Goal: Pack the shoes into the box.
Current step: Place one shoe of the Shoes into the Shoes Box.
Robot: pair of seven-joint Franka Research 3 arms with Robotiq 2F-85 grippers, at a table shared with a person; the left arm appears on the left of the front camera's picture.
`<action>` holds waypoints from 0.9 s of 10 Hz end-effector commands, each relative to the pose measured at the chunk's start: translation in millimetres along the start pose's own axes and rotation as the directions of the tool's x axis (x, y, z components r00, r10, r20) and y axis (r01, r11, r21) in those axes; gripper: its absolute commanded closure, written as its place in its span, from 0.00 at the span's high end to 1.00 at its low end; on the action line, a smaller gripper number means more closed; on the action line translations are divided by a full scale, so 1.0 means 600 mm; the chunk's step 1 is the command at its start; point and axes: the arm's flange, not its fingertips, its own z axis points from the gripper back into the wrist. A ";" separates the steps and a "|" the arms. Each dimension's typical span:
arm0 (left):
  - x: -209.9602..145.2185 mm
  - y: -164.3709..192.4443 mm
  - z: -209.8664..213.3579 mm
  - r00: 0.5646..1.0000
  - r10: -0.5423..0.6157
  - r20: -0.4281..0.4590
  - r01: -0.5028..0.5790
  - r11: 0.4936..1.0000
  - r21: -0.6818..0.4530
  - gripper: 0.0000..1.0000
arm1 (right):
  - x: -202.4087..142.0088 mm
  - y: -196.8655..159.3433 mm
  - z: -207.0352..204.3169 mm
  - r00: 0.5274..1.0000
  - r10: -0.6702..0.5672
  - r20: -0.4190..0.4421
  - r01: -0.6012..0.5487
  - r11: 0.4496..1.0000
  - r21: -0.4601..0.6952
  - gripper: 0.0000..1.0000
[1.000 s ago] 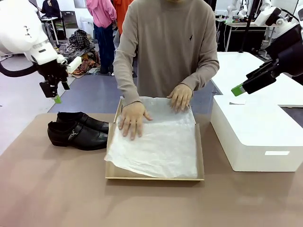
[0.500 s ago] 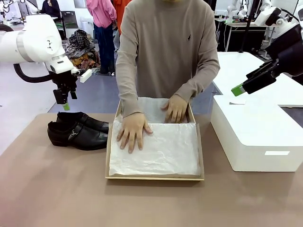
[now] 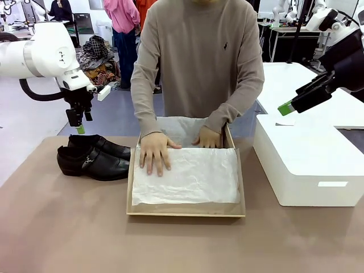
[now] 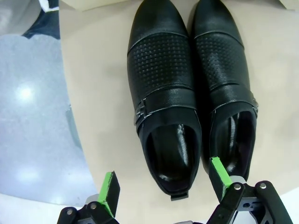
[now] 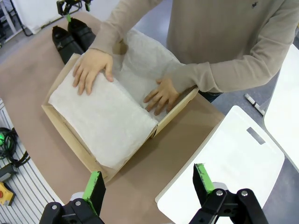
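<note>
Tabletop [image 3: 68, 239] status: the box [image 3: 185, 211] lies open, the person's hands [image 3: 152, 154] press tissue [image 3: 190, 179] flat inside it, and the shoes [image 3: 94, 159] stand side by side just left of the box, neither packed. The left gripper [image 4: 164, 182] hangs over the shoes' heel ends, left of the box, jaws wide and empty; the right gripper [image 5: 149, 181] is raised well right of the box, likewise wide and empty. Judged progress: lining is in hand; grasping, transfer and placement of both shoes remain.

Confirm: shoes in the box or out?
Out. Both shoes stand on the table beside the box, which is lined with tissue paper.
</note>
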 end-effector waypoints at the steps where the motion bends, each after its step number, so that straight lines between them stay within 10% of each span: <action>1: -0.001 -0.003 0.000 1.000 -0.001 -0.005 0.001 1.000 0.001 1.00 | 0.000 -0.001 0.000 1.000 0.000 0.005 0.000 1.000 0.007 1.00; 9: 0.002 0.054 -0.023 1.000 -0.008 -0.028 0.005 0.995 -0.099 1.00 | 0.000 -0.001 0.000 1.000 0.000 0.005 0.000 1.000 0.007 1.00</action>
